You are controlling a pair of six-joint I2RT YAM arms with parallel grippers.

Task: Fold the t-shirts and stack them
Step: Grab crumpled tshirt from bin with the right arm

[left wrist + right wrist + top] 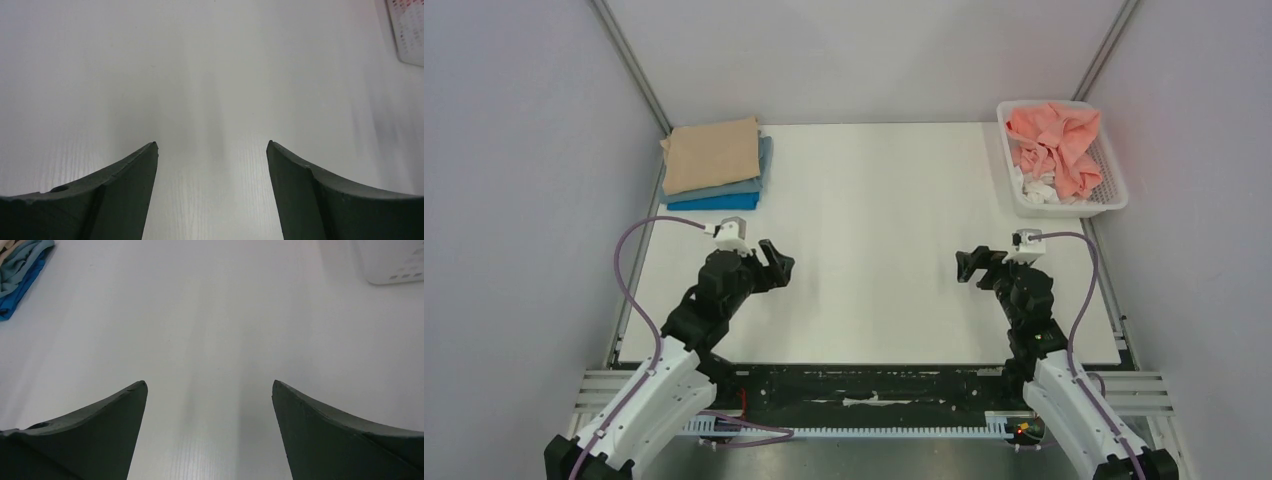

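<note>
A stack of folded t-shirts lies at the table's far left: tan on top, grey-blue under it, bright blue at the bottom; its edge shows in the right wrist view. A crumpled salmon-pink t-shirt lies in the white mesh basket at the far right, with some white cloth beside it. My left gripper is open and empty over bare table at the near left. My right gripper is open and empty at the near right.
The white table is bounded by grey walls left and right and metal frame posts at the back corners. The basket's corner shows in the right wrist view and in the left wrist view. A black rail runs along the near edge.
</note>
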